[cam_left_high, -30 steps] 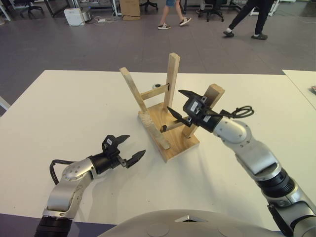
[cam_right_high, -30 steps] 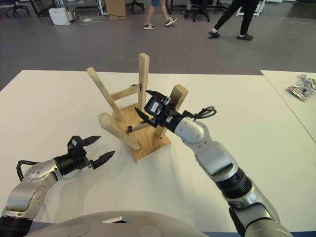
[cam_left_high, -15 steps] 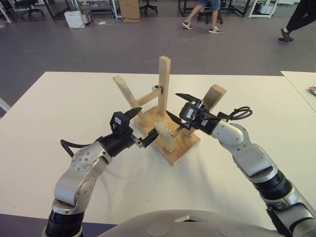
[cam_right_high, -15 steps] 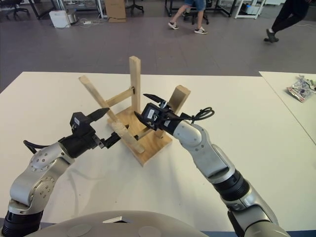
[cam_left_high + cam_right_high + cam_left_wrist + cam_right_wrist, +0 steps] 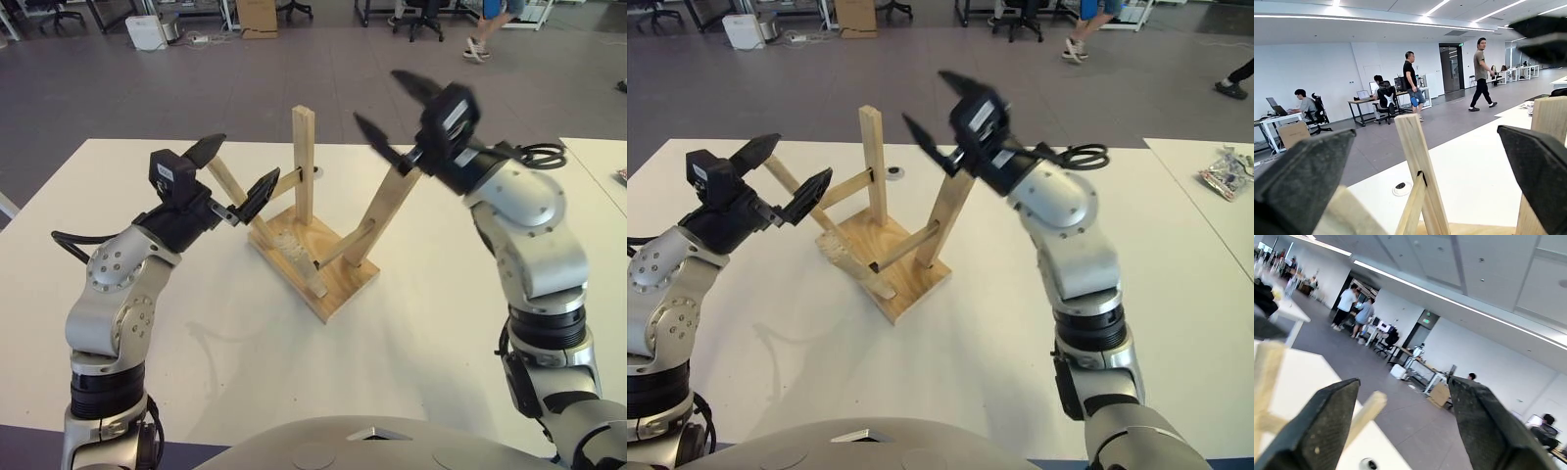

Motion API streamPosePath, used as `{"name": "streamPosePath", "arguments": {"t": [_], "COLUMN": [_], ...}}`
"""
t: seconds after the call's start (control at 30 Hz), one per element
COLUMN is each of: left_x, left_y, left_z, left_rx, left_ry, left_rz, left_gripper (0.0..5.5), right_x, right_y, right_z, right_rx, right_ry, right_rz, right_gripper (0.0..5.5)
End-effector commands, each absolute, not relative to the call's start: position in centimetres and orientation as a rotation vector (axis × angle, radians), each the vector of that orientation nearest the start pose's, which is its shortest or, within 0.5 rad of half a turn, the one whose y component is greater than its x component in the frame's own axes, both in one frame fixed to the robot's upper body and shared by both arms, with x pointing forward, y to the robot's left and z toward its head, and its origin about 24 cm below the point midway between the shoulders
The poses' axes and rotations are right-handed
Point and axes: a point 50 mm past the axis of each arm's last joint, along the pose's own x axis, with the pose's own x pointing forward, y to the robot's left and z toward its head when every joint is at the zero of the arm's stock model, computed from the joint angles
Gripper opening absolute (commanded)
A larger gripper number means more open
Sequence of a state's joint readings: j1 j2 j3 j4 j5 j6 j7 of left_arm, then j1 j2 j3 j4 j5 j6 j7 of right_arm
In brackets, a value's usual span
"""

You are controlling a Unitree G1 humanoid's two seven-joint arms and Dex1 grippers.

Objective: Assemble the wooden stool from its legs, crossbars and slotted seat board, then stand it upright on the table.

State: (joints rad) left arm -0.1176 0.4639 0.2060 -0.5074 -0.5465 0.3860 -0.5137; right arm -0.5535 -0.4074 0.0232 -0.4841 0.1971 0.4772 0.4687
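Stool [image 5: 305, 166] upside down on table [image 5: 470, 323]; left gripper [image 5: 240, 166] fingers released, straddling left leg [image 5: 260, 230]; right gripper [image 5: 384, 101] released above right leg [image 5: 377, 220], likely poised for flipping.

White table [image 5: 441, 323], upturned wooden stool [image 5: 306, 196] on it — seat board [image 5: 343, 284] down

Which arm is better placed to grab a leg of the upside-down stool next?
Left. The left gripper has open fingers straddling a slanted leg; the right gripper hovers open above the stool.
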Motion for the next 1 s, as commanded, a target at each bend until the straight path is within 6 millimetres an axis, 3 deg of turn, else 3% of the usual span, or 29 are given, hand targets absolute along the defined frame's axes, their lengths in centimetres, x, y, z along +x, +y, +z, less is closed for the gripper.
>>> {"name": "streamPosePath", "arguments": {"t": [0.03,0.13,0.23,0.3,0.43,0.57,0.7,0.83,0.9,1.0], "left_x": [24.2,24.8,25.0,24.8,26.1,29.1,32.9,33.8,33.9,33.4], "left_y": [20.4,22.3,26.7,28.2,26.6,24.4,21.0,17.3,17.4,19.3], "left_z": [17.4,17.9,18.7,18.1,14.8,13.5,13.2,11.2,10.6,11.1], "left_rx": [0.070,0.167,0.419,0.490,0.450,0.429,0.405,0.366,0.304,0.285], "left_ry": [-0.261,-0.296,-0.295,-0.251,-0.172,-0.159,-0.182,-0.181,-0.177,-0.205], "left_rz": [-0.562,-0.418,-0.073,0.038,-0.009,-0.120,-0.253,-0.420,-0.408,-0.367], "left_gripper": [5.33,5.33,5.33,5.33,5.33,5.33,5.33,5.33,5.33,5.33], "right_x": [28.1,29.5,30.0,30.0,29.4,27.8,27.3,27.4,27.5,27.8], "right_y": [-14.6,-16.9,-17.6,-17.7,-16.9,-15.1,-15.1,-15.6,-15.8,-16.3], "right_z": [26.0,23.6,20.6,19.2,17.2,16.4,16.5,16.5,16.5,16.6], "right_rx": [-0.301,-0.440,-0.516,-0.545,-0.551,-0.515,-0.483,-0.468,-0.469,-0.472], "right_ry": [-0.449,-0.310,-0.186,-0.127,-0.038,-0.010,-0.010,-0.004,-0.002,-0.009], "right_rz": [0.595,0.497,0.499,0.525,0.644,0.807,0.812,0.759,0.723,0.676], "right_gripper": [3.33,3.33,3.33,3.33,3.33,3.33,3.33,3.33,3.33,3.33]}}
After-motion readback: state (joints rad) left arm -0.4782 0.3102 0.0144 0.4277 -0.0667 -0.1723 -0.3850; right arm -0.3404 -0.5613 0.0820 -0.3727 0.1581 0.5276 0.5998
